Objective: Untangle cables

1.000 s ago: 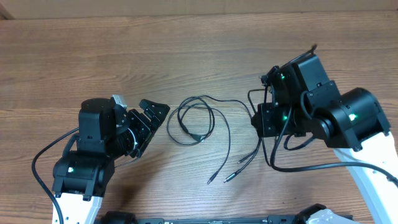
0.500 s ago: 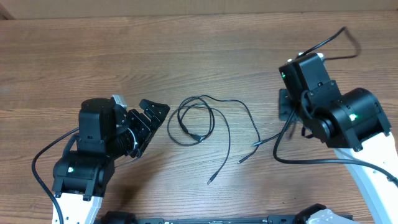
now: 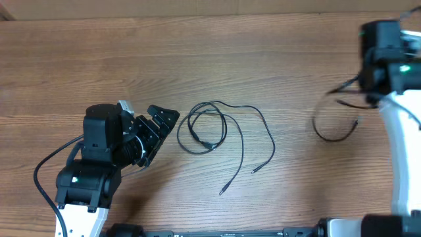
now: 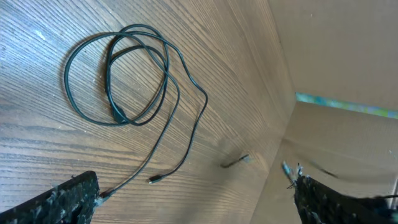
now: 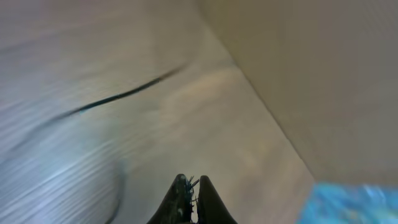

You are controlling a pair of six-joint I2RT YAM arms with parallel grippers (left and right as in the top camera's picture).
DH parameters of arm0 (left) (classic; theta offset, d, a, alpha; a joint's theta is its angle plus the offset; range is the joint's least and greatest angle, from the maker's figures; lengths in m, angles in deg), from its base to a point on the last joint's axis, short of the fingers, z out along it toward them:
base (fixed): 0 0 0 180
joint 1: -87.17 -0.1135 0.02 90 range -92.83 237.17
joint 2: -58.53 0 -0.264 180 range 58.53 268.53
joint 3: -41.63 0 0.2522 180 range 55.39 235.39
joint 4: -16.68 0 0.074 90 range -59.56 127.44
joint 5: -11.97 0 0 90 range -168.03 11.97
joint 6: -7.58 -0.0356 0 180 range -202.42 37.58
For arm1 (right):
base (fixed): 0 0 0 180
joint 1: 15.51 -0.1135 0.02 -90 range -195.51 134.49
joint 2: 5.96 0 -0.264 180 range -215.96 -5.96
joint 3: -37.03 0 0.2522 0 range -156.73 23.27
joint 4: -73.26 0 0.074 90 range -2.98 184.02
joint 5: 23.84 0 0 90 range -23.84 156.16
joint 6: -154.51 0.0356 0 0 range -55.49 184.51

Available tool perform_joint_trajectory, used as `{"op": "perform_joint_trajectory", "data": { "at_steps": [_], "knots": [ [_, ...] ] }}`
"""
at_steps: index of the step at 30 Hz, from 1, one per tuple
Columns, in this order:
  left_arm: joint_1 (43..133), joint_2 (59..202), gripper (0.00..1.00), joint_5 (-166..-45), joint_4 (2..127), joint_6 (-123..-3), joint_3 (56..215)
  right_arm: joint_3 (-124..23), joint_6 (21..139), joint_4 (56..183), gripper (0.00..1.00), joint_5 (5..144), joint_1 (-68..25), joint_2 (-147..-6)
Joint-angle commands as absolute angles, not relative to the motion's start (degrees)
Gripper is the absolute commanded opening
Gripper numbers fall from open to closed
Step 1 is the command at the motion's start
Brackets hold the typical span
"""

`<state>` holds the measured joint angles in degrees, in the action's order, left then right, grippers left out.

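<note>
Two thin black cables (image 3: 217,125) lie in a loose coil at the table's middle, with plug ends trailing toward the front (image 3: 223,191). They also show in the left wrist view (image 4: 118,74). My left gripper (image 3: 161,122) is open and empty just left of the coil; its jaws (image 4: 199,193) frame the plug ends. A third thin cable (image 3: 329,128) hangs in a loop at the far right, below my raised right arm (image 3: 381,46). My right gripper (image 5: 191,183) is shut, apparently on that cable; the view is blurred, with the cable (image 5: 124,93) streaking left.
A cardboard wall (image 4: 336,56) borders the table's right side and a tan strip (image 3: 197,6) runs along the back edge. The left arm's thick black cord (image 3: 46,171) loops at the front left.
My right gripper has lifted one cable out of the tangle and carried it far right. The coil has not changed; two plug ends stay at the front. The left arm has not moved.
</note>
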<state>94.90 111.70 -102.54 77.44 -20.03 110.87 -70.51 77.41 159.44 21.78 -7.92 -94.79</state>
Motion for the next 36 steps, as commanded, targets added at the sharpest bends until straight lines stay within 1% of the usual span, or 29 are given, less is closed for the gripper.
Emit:
{"op": "perform_joint_trajectory", "data": {
  "at_steps": [1, 5, 9, 10, 11, 12, 15, 16, 17, 18, 19, 20, 21, 26, 36],
  "knots": [
    [94.59, 111.41, 1.0, -101.53, 77.4, -21.14, 111.46, -70.86, 78.16, 157.32, 0.04, 24.73, 2.53, -95.41],
    [94.59, 111.41, 1.0, -101.53, 77.4, -21.14, 111.46, -70.86, 75.25, 153.21, 0.04, 36.3, 15.08, -97.33],
    [94.59, 111.41, 1.0, -101.53, 77.4, -21.14, 111.46, -70.86, 74.62, 151.07, 0.04, 54.79, 23.34, -98.47],
    [94.59, 111.41, 1.0, -101.53, 77.4, -21.14, 111.46, -70.86, 74.62, 150.39, 0.05, 58.59, 24.56, -98.79],
    [94.59, 111.41, 1.0, -101.53, 77.4, -21.14, 111.46, -70.86, 74.62, 149.61, 0.09, 61.06, 25.53, -99.1],
    [94.59, 111.41, 1.0, -101.53, 77.4, -21.14, 111.46, -70.86, 74.64, 149.13, 0.12, 61.61, 25.98, -99.3],
    [94.59, 111.41, 1.0, -101.53, 77.4, -21.14, 111.46, -70.86, 74.66, 147.92, 0.13, 58.52, 26.29, -99.65],
    [94.59, 111.41, 1.0, -101.53, 77.4, -21.14, 111.46, -70.86, 74.66, 147.57, 0.16, 58.06, 26.29, -99.65],
    [94.59, 111.41, 1.0, -101.53, 77.4, -21.14, 111.46, -70.86, 74.7, 147.25, 0.31, 58.46, 26.29, -99.65],
    [94.59, 111.41, 1.0, -101.53, 77.4, -21.14, 111.46, -70.86, 74.7, 147.16, 0.67, 59.49, 26.22, -99.65],
    [94.59, 111.41, 1.0, -101.53, 77.4, -21.14, 111.46, -70.86, 74.7, 147.18, 0.86, 61.15, 26.22, -99.65],
    [94.59, 111.41, 1.0, -101.53, 77.4, -21.14, 111.46, -70.86, 74.68, 147.25, 0.94, 63.66, 26.22, -99.65],
    [94.59, 111.41, 1.0, -101.53, 77.4, -21.14, 111.46, -70.86, 74.68, 147.29, 0.99, 66.04, 26.25, -99.65],
    [94.59, 111.41, 1.0, -101.53, 77.4, -21.14, 111.46, -70.86, 74.66, 148.14, 1.0, 76.45, 25.0, -99.65],
    [94.59, 111.41, 1.0, -101.53, 77.4, -21.14, 111.46, -70.86, 73.54, 149.48, 1.0, 76.77, 16.45, -99.69]
  ]
}}
